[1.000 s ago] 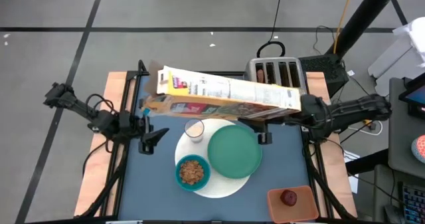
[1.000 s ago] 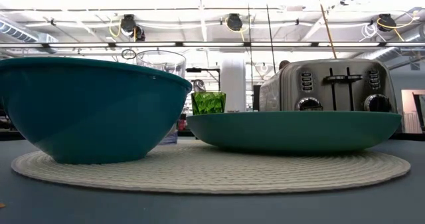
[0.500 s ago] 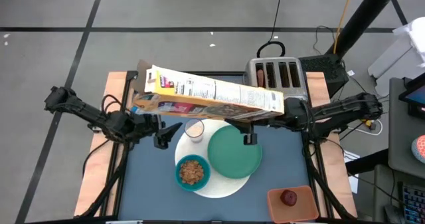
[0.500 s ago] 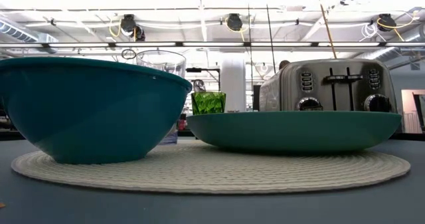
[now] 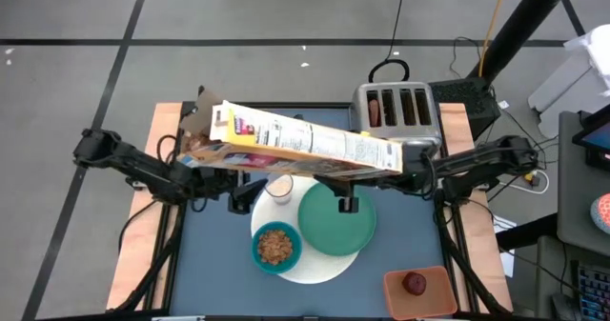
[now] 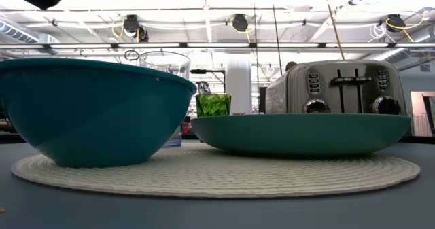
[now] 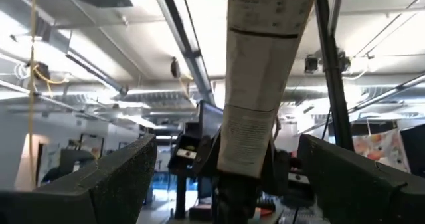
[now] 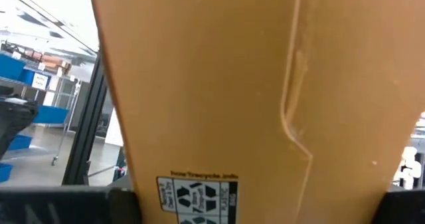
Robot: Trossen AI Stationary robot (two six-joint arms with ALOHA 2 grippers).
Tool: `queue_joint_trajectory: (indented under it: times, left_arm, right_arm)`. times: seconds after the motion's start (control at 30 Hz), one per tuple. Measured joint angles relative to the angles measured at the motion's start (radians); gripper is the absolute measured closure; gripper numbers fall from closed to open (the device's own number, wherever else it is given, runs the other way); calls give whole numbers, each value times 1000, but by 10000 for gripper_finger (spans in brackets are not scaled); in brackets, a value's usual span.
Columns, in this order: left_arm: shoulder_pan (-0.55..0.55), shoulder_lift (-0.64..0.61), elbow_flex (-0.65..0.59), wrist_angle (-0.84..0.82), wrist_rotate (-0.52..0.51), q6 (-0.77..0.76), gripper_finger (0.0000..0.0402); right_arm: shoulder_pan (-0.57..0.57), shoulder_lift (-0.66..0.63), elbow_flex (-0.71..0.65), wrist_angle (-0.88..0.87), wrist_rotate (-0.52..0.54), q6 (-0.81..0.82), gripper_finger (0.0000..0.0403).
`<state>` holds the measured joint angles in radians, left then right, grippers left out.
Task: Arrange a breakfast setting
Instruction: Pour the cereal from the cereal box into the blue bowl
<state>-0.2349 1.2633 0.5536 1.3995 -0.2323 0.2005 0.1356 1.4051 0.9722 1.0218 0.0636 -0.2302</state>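
— Leftward goes the cereal box [image 5: 295, 148] since a second ago, and the left arm has come in toward the table's middle. What can't you see?

— From above, the box hides most of the right gripper [image 5: 355, 186], with one dark finger showing under its edge. It also covers the green cup [image 6: 213, 104], which shows only in the low view, behind the plate. A dark shape at that view's upper corner is cut off, and I can't say what it is.

— And the fingers?

— The right fingers are clenched on the box's base end, whose brown bottom fills the right wrist view. The box hangs tilted in the air over the milk glass [image 5: 278, 188]. The left gripper [image 5: 240, 192] sits under the box's open end with its fingers [image 7: 99, 184] spread wide, gripping nothing.

— Count them for me.

— One box, one glass, one green cup. One green plate [image 5: 335, 218] and one teal bowl [image 5: 257, 254] with cereal sit side by side on one white round mat [image 5: 324, 264]. One red fruit [image 5: 414, 283] lies in the tray [image 5: 393, 297] at the table's near right corner. One toaster [image 5: 396, 107] with four slots stands at the far edge.
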Motion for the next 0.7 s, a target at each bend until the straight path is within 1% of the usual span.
queue_joint_trajectory:
  times: [0.07, 0.23, 0.4, 0.53, 0.7]
  left_arm:
    - [11, 31, 23, 17, 28, 3, 30]
    - [43, 115, 132, 17, 104, 8, 30]
    - [62, 179, 214, 16, 136, 30, 30]
    - [70, 213, 262, 15, 212, 30, 30]
    - [70, 250, 318, 9, 226, 27, 30]
  right_arm:
    - [-4, 9, 0, 24, -23, 0, 204]
    - [-12, 36, 0, 69, -45, 6, 204]
    - [-12, 41, 0, 83, -69, 1, 204]
    - [-13, 40, 0, 98, -67, -25, 204]
    - [-13, 40, 0, 98, -68, -44, 204]
